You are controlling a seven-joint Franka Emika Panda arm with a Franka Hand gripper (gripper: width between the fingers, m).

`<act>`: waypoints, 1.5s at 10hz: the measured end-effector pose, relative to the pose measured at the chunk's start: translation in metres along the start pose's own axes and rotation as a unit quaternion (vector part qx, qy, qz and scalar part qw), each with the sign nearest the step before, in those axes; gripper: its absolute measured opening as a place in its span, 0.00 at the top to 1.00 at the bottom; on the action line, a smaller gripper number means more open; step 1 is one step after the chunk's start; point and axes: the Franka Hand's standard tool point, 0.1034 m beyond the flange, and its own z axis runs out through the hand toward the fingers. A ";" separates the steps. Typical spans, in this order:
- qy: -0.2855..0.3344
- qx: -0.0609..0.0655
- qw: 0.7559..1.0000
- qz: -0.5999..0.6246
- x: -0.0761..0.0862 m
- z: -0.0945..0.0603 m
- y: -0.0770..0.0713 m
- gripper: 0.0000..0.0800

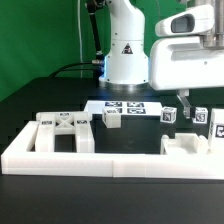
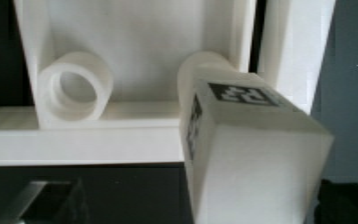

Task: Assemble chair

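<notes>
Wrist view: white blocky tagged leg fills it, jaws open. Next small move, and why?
Probably close the fingers on the white blocky tagged chair leg. The gripper hangs open, low at the exterior view's right, and appears to hold nothing. The leg sits close under the wrist camera, so it looks lined up for a grasp.

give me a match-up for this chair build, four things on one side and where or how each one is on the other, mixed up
1 ladder frame
2 marker board
3 gripper
4 curtain

a green
b open, above the parts at the exterior view's right
c flat on the table before the robot base
d at the exterior view's left

Pairs: 1-d, 2-c, 3-b, 4-a
</notes>
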 end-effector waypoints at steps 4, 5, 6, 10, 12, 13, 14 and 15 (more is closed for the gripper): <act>-0.005 0.000 1.000 0.000 -0.004 0.005 -0.002 0.33; -0.004 0.000 1.000 0.000 -0.004 0.005 -0.002 0.58; -0.004 0.000 1.000 0.000 -0.004 0.004 -0.002 0.64; -0.005 0.000 0.997 0.083 -0.004 0.005 -0.003 0.64; -0.005 0.000 0.990 0.141 -0.004 0.005 -0.003 0.64; -0.005 0.003 0.976 0.216 -0.006 0.005 -0.006 0.64; -0.005 0.004 0.963 0.271 -0.006 0.006 -0.010 0.64; -0.002 0.005 0.944 0.331 -0.005 0.006 -0.014 0.64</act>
